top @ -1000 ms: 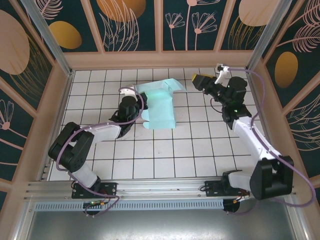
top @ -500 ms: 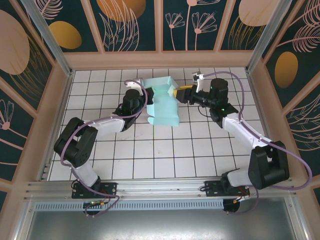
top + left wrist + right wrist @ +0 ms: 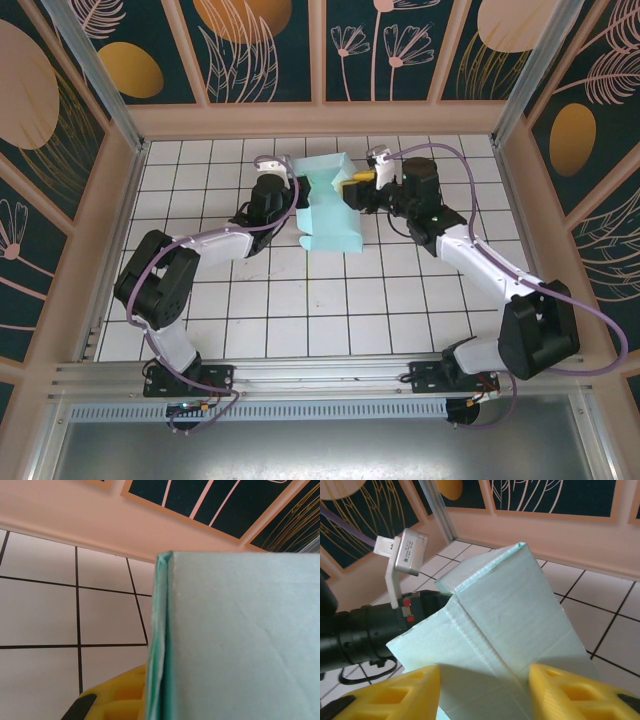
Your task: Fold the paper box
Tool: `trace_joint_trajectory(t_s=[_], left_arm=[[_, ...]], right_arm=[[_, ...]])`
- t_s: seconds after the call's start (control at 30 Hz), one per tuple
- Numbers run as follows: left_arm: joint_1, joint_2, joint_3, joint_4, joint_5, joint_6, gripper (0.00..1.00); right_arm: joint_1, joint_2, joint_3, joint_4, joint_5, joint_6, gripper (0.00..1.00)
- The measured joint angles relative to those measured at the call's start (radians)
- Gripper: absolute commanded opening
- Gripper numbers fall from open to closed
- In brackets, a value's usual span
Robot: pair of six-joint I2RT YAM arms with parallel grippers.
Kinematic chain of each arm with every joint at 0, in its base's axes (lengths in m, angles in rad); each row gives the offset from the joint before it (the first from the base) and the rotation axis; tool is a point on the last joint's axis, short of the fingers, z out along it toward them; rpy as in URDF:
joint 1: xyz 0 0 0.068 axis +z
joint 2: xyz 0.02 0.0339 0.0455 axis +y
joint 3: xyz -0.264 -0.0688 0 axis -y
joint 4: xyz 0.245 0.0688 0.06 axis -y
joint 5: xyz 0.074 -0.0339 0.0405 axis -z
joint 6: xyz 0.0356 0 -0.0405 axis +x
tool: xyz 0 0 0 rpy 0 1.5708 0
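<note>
From above, you have the paper box (image 3: pixel 328 215) held up above the white tiled table (image 3: pixel 330 310), towards the far middle, partly folded with a raised panel at its far end. Your left end effector (image 3: pixel 297 192) meets its left edge and your right end effector (image 3: pixel 352 192) its right edge. At the left wrist, the pale mint card (image 3: pixel 240 640) takes up the right side, its folded edge upright, with one yellow finger (image 3: pixel 120 697) just beside that edge; this end effector is clenched on the card. At the right wrist, your end effector (image 3: pixel 485 695) is released, its yellow fingers (image 3: pixel 395 692) parted either side of a creased corner of the box (image 3: pixel 505 620); you cannot tell whether they touch it. The left arm (image 3: pixel 360 630) sits behind.
</note>
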Motion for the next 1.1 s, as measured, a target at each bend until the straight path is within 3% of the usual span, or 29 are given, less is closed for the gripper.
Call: trace_joint_trajectory(t_s=[0.1,0.37,0.5,0.77,1.1], left_arm=[[0.001,0.001,0.000,-0.004,0.002,0.000,0.00],[0.001,0.001,0.000,0.001,0.019,-0.033,0.00],[0.013,0.001,0.000,0.001,0.060,-0.097,0.00],[0.087,0.012,0.092,-0.007,0.291,-0.267,0.00],[0.103,0.063,0.211,-0.067,0.522,-0.302,0.00]], right_arm=[[0.008,0.003,0.013,-0.011,0.025,-0.001,0.48],[-0.029,-0.010,0.005,0.001,-0.048,0.078,0.82],[-0.031,-0.061,-0.063,0.008,-0.048,0.072,0.84],[-0.068,-0.135,-0.219,-0.002,0.023,0.055,0.82],[-0.142,-0.156,-0.235,0.016,0.051,0.055,0.79]])
